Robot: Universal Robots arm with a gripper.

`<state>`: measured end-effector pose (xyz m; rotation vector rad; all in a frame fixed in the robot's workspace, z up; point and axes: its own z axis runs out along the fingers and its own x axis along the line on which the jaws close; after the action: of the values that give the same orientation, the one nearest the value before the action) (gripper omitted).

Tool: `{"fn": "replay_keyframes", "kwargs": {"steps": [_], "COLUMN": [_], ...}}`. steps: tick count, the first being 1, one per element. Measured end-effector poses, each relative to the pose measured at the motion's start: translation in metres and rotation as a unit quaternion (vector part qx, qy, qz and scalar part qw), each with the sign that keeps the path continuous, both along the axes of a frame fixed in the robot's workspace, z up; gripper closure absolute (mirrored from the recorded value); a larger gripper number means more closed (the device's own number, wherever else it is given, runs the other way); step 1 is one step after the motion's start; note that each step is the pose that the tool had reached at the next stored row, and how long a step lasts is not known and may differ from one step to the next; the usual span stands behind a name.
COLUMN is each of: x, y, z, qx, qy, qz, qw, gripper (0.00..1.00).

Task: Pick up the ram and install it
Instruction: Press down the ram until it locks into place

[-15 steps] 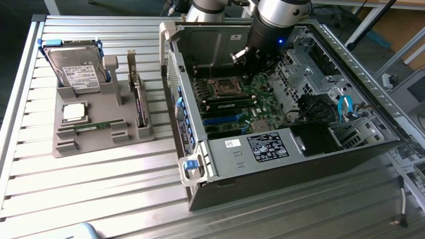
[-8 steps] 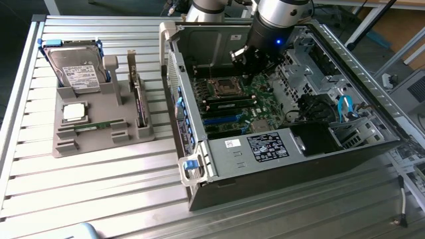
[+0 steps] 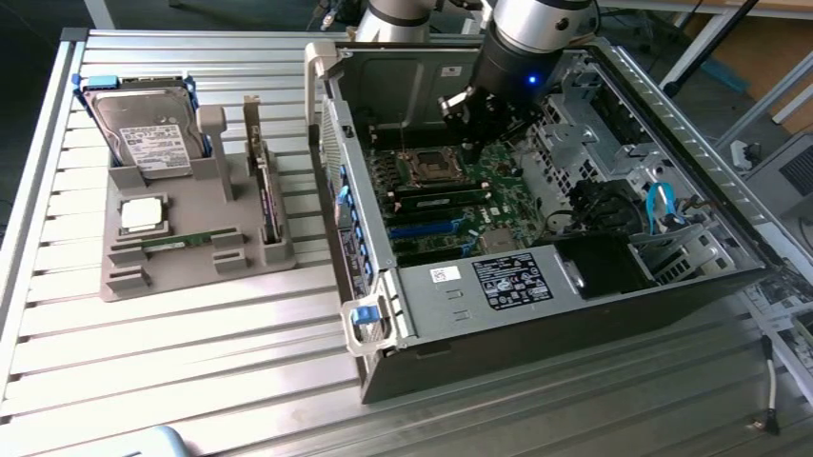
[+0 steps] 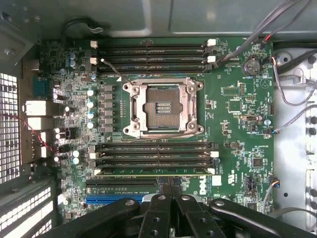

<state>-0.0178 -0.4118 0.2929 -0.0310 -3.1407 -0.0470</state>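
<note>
The end effector (image 4: 171,208) hung pressed together, empty, above the motherboard (image 4: 233,99). One ram (image 4: 151,173) sat slotted. Light, stiff, fragile; best gripped by its long edges.

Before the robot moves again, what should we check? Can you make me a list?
1. Gripper shut with nothing in it: ok.
2. Ram stick lying level in the slot nearest the gripper: ok.
3. That slot's white end clips snapped closed: cannot tell.
4. Second ram stick lying in the gray holder outside the computer case: ok.
</note>
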Motion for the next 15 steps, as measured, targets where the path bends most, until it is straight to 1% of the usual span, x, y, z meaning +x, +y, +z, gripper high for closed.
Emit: {"fn": "replay_keyframes", "kwargs": {"steps": [3, 9, 15], "x": [0.0001, 0.0001, 0.0001], "y": [0.0, 0.0, 0.0], "z": [0.0, -0.0001, -0.0001], "qx": [0.0001, 0.0001, 0.0001], "qy": [0.0, 0.0, 0.0], "qz": [-0.002, -0.027, -0.027], "qw": [1.0, 0.9996, 0.9996], "gripper": [0.9, 0.9, 0.9]}}
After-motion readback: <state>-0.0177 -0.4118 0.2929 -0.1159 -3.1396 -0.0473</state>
